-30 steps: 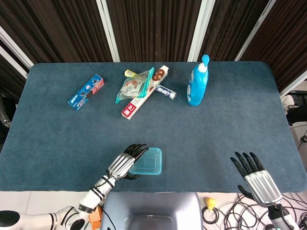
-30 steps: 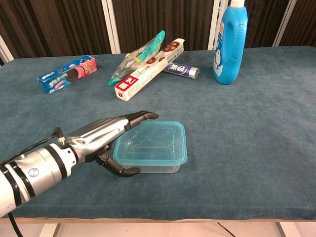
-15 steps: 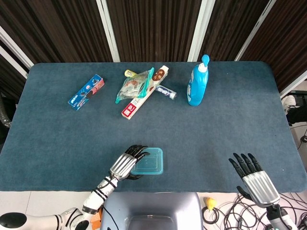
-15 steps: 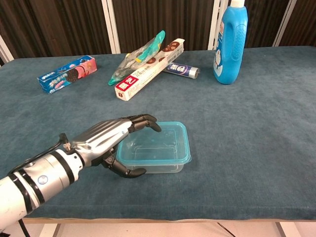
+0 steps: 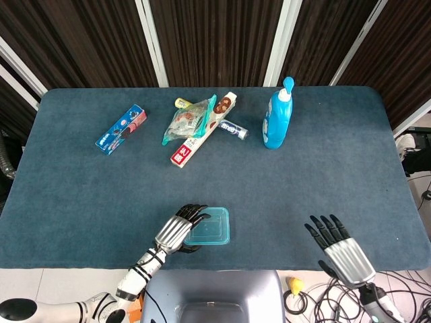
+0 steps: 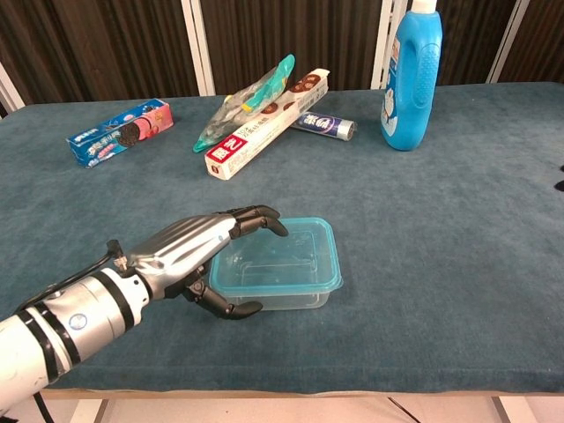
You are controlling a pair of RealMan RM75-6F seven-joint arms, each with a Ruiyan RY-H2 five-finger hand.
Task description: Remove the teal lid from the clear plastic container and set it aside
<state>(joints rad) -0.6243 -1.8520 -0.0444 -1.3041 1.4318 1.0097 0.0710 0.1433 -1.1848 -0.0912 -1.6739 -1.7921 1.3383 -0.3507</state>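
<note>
The left hand [image 6: 189, 251] grasps the clear plastic container [image 6: 275, 275] at its left end, fingers [image 6: 256, 214] over the teal lid [image 6: 280, 253], thumb against its near side. The container's long axis runs left-right, well nearer than the blue bottle [image 6: 411, 75]. The right hand [image 5: 340, 250] hangs released, fingers spread.

Container [image 6: 278, 273] at table's [image 5: 81, 195] near edge; bottle [image 5: 277, 118] far right; biscuit box [image 5: 121, 129] far left

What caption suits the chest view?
Robot's left hand grips the teal-lidded clear plastic container on the blue cloth table.
</note>
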